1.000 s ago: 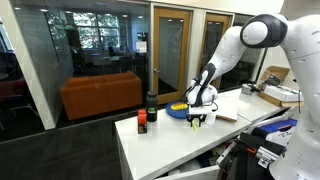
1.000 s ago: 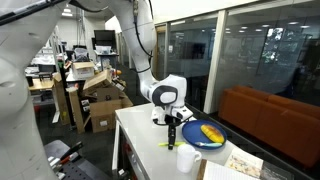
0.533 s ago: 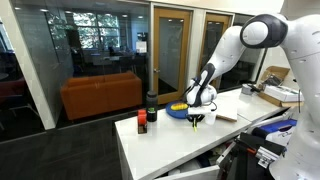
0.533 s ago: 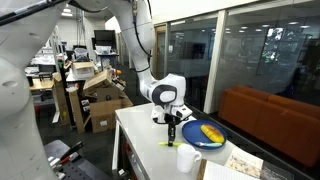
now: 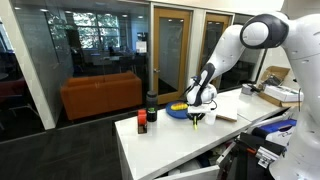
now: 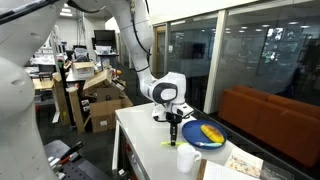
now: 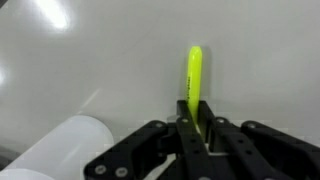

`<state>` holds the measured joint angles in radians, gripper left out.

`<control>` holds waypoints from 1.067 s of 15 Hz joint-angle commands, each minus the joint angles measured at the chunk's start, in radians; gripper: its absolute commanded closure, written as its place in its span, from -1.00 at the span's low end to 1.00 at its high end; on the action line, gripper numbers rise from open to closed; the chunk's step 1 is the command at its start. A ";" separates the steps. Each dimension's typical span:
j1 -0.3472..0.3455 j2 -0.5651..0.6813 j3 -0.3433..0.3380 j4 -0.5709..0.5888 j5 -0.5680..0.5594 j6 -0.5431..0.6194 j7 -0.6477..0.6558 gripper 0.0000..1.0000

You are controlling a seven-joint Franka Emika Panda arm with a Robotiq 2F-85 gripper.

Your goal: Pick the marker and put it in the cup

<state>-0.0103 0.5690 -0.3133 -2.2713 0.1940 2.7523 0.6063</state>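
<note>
The black Robotiq gripper (image 7: 197,120) is seen from the wrist view lowered over the white table (image 7: 265,60), with its two fingers set narrowly on either side of the marker's near end. They are pressed onto the marker. A round blue dish (image 6: 216,143) with yellow inside is placed just beyond the gripper in an exterior view. A dark bottle (image 5: 142,123) stands close beside it, its label too small to be read. The plain white cup (image 7: 68,150) is seen just beside the gripper, at the lower left of the wrist view. The marker (image 7: 195,75), bright yellow, is laid flat on the table. Its long axis runs straight up the wrist view, and its rounded end points away from the gripper.
</note>
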 commanded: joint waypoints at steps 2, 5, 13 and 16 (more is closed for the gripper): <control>0.110 -0.050 -0.098 -0.024 -0.079 -0.028 0.139 0.93; 0.178 -0.083 -0.155 -0.036 -0.160 -0.044 0.254 0.93; 0.308 -0.197 -0.290 -0.076 -0.480 -0.104 0.621 0.93; 0.319 -0.241 -0.309 -0.082 -0.622 -0.152 0.774 0.93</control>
<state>0.2891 0.3825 -0.5982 -2.3311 -0.3172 2.6499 1.2617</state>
